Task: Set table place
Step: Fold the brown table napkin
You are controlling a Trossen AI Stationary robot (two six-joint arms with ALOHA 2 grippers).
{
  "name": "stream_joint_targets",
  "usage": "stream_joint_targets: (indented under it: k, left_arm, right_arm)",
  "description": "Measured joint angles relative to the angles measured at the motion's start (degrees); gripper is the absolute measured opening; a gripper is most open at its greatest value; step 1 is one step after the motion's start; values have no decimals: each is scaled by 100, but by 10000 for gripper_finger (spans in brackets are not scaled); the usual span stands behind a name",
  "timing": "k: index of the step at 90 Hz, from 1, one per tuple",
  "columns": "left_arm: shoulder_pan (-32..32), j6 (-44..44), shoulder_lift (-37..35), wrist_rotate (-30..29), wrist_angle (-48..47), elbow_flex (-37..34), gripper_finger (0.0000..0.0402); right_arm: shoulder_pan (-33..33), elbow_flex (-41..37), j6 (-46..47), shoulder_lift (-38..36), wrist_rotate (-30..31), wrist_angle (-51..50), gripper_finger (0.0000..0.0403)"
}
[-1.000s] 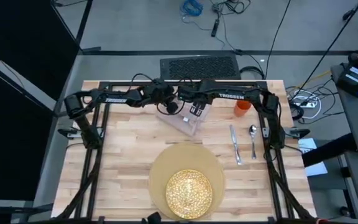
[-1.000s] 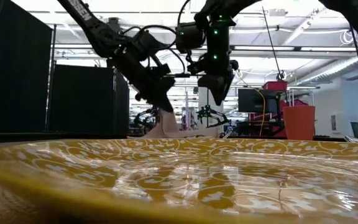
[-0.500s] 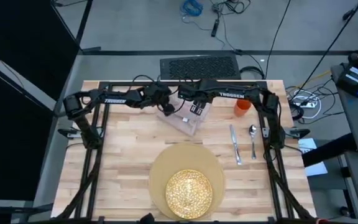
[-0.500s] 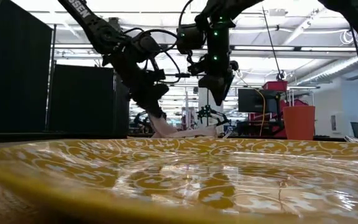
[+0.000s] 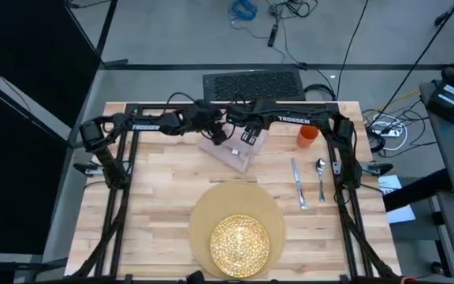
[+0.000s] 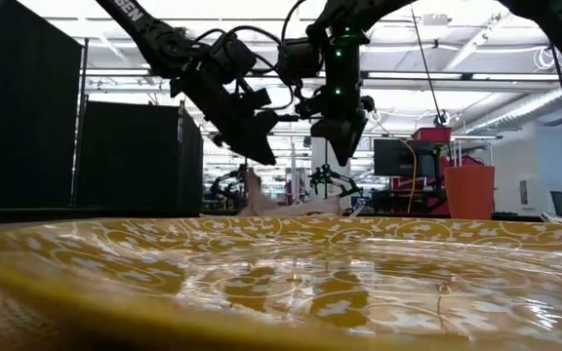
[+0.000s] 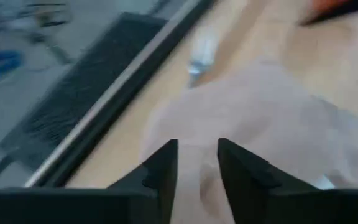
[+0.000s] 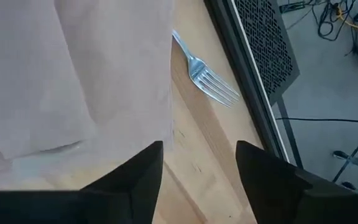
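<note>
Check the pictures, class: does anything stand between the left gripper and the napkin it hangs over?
Nothing visible does. The left gripper hangs open just above the napkin at the table's far edge, with only air beneath its fingers. The right gripper hovers alongside, not between.

Left gripper raised, jaws slightly apart, right gripper hovering beside, jaws open

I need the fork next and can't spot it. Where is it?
The fork shows in the right wrist view, lying on the table at its far edge, partly under the napkin, near the black frame.
</note>
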Motion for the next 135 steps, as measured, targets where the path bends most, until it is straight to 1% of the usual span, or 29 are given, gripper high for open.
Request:
stream_joint_targets:
  k: [4, 9, 21, 26, 31, 35, 41, 46, 54, 63, 69, 79, 85, 96, 103, 112, 116, 124, 129, 135]
  left_arm:
    - [-53, -126, 0, -216, -18, 0, 125]
    - [-122, -89, -7, -243, -25, 0, 129]
    - [-307, 495, -57, -312, -96, 26, 130]
    - [-367, 509, -197, -570, -459, 72, 130]
    - [-436, 337, -397, -885, -848, 115, 130]
    - [-478, 185, -602, -1001, -1229, 126, 130]
    - [-524, 0, -925, -1003, -1941, 61, 130]
    - [-572, -118, -1146, -950, -2252, -71, 130]
    - [-685, -129, -1441, -576, -2550, -443, 130]
    - [-842, -6, -1565, 12, -2507, -858, 130]
    - [-929, 106, -1554, 306, -2479, -1017, 130]
    - [-1024, 390, -1405, 374, -2414, -1088, 130]
    - [-1037, 552, -1267, 315, -2243, -1095, 130]
    - [-1000, 814, -1005, 252, -1684, -1089, 130]
    - [-975, 958, -818, 205, -1654, -1091, 130]
    - [-922, 980, -615, 124, -1460, -1093, 130]
    - [-902, 1010, -535, 48, -1214, -1093, 130]
    - [-875, 1018, -502, -13, -933, -1093, 130]
    - [-875, 969, -444, -24, -583, -1086, 130]
    - [-859, 932, -435, -22, -507, -1088, 130]
  right_arm:
    - [2, 0, -2, 0, 1, -2, 190]
    - [4, 0, -30, 0, 4, -6, 190]
    - [6, 0, -180, 0, 5, -90, 190]
    - [7, 0, -270, 0, 2, -224, 190]
    - [28, 0, -409, 0, 7, -319, 190]
    - [56, 0, -580, 0, 8, -318, 190]
    - [138, 0, -886, 0, 5, -300, 190]
    - [211, 0, -1089, 0, -51, -297, 190]
    - [317, 0, -1333, 0, -323, -301, 190]
    - [408, 0, -1627, 0, -612, -268, 190]
    - [467, 0, -1938, 0, -1019, -104, 190]
    - [554, 0, -2472, 0, -2152, 359, 187]
    - [613, -1, -2605, 0, -2511, 495, 182]
    - [643, 0, -2505, 0, -2554, 502, 167]
    - [643, 0, -2412, 0, -2554, 410, 158]
    - [633, 0, -2416, 0, -2556, 312, 149]
    - [622, 0, -2439, 0, -2554, 318, 145]
    - [585, -1, -2484, 0, -2547, 314, 138]
    - [553, 0, -2506, 0, -2548, 315, 135]
    - [520, 0, -2511, 0, -2556, 309, 131]
